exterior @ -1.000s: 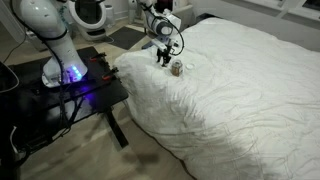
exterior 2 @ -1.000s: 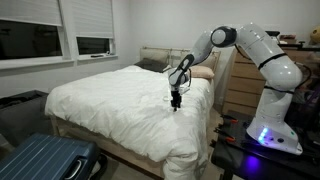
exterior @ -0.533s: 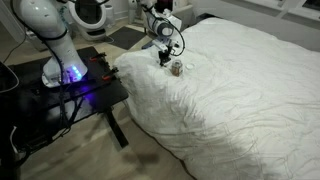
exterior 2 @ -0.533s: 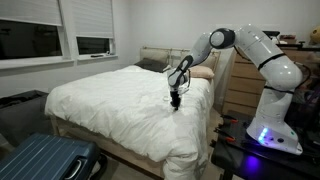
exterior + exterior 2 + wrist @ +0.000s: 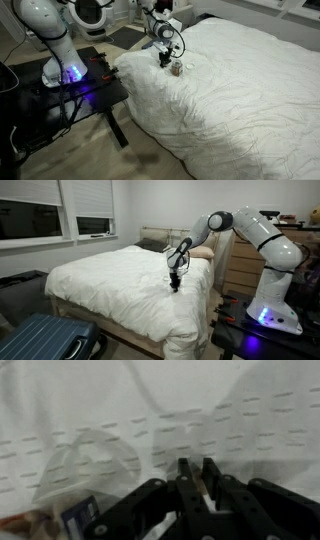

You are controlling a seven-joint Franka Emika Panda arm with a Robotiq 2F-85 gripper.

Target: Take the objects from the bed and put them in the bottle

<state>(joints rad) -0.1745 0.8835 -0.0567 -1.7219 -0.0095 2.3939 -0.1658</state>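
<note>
Your end effector [image 5: 197, 472] is down at the duvet with its jaws drawn in narrow, almost together. A pale sliver shows between them in the wrist view, but the blur does not let you tell whether it is one of the bits or only a fold of cloth. Treat the pinch as unproven: lift straight up a little and check the wrist view before you travel, since a grip on the duvet would drag the cloth and could tip the bottle [image 5: 177, 68]. That bottle stands upright on the bed [image 5: 245, 95], just beside the end effector and near the edge that faces the bench [image 5: 100, 90]. The move is short, so go slowly, centre the tips over the mouth, come low, and only then open. The mouth is small, and a bit dropped from height would likely bounce into the creases. The other bits are too small to pick out in either exterior view. Nothing lies between end effector and bottle, so the soft, rumpled duvet is your main nuisance. The suitcase [image 5: 45, 340] on the floor and the dresser [image 5: 235, 270] stand well apart from the work.
</note>
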